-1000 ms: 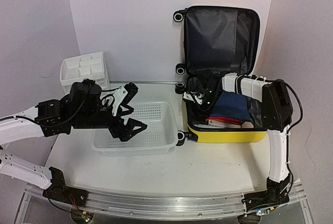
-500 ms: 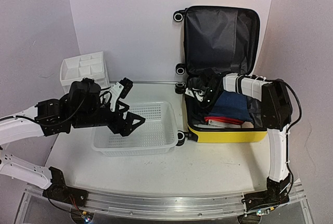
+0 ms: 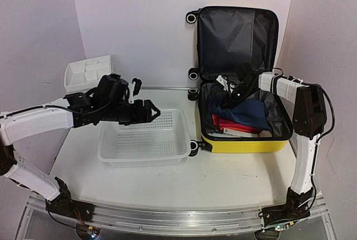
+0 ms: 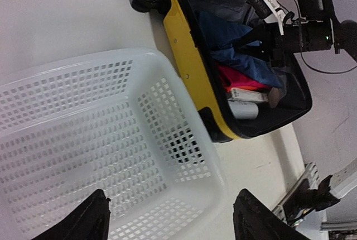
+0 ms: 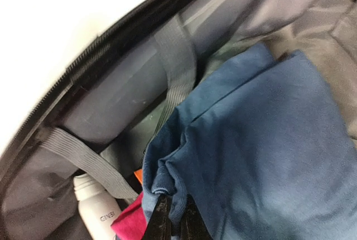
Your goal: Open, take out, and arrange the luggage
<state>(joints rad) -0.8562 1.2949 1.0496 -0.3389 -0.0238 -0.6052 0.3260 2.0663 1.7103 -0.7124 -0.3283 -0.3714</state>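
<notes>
luggage (image 3: 240,142), seen from above, lies open on the right of the table (image 3: 234,178), just beside a white basket (image 3: 142,159). left wrist view: left gripper (image 4: 173,220) spread wide above the basket, holding nothing. right wrist view: right gripper (image 5: 170,220) pinched shut on blue cloth (image 5: 251,139) inside the luggage.

Basket (image 3: 144,161) L of luggage (image 3: 241,144) (clothes (image 3: 248,110), prob. bottle (image 5: 96,205), inside).
</notes>
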